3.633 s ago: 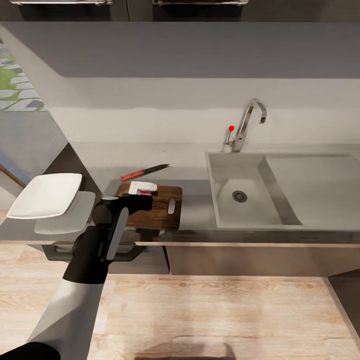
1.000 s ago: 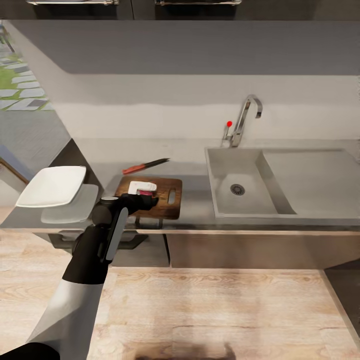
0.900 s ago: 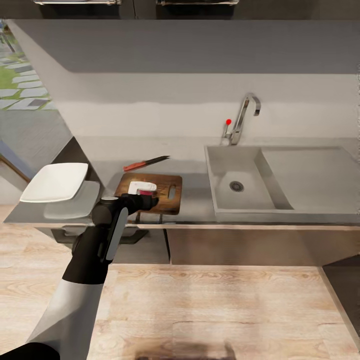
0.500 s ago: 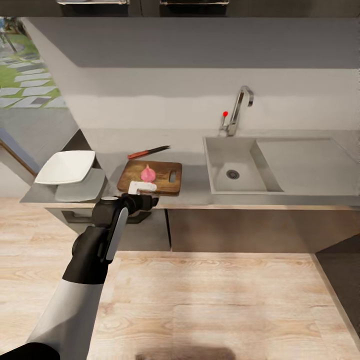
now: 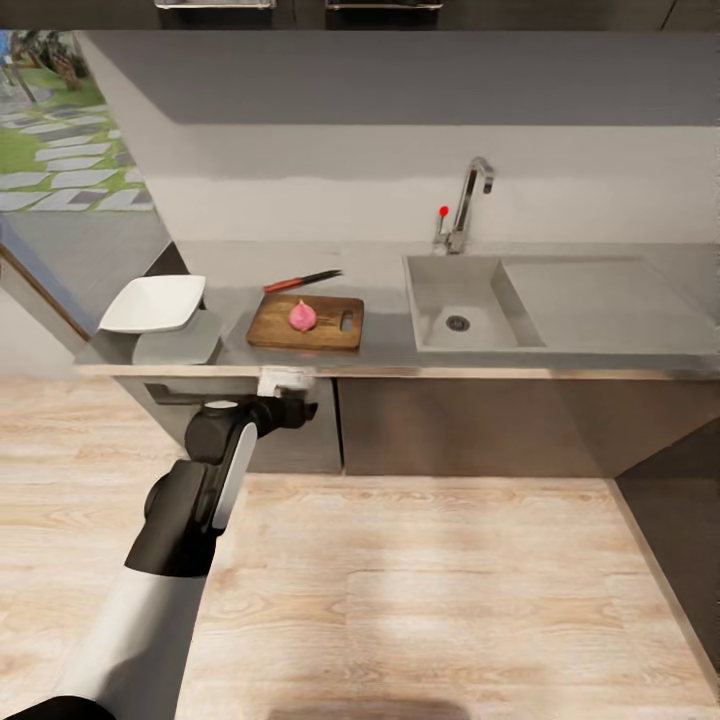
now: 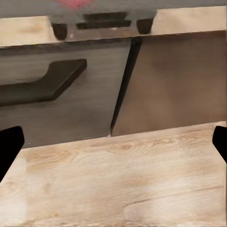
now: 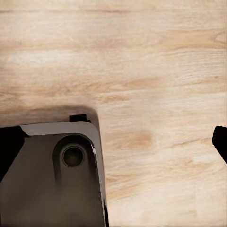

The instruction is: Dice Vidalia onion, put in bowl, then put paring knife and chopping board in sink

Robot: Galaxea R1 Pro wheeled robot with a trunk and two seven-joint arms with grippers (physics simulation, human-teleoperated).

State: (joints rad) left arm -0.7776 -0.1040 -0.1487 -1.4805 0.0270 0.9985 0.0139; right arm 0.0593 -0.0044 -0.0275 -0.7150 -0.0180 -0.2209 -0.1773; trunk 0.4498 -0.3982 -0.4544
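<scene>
The pinkish Vidalia onion [image 5: 302,316] lies whole on the dark wooden chopping board [image 5: 270,331], on the grey countertop [image 5: 385,346]. Just behind the board is the red-handled paring knife [image 5: 300,281]. The white square bowl [image 5: 153,303] is at the counter's left end, the steel sink [image 5: 430,290] with its tap [image 5: 465,200] to the right. My left gripper [image 5: 290,392] [image 6: 113,146] hangs open in front of the cabinets, below the counter edge. Over the floor, my right gripper [image 7: 113,146] is open with nothing in it.
Dark cabinets with a bar handle [image 6: 42,85] stand under the counter. Light wooden floor [image 5: 430,590] spreads between me and the cabinets. The robot's dark base [image 7: 52,170] appears under the right gripper. The drainboard [image 5: 600,300] lies right of the basin.
The whole view has drawn back from the counter. My left gripper, earlier over the board and onion, now sits below the counter edge, and the onion shows uncovered on the board.
</scene>
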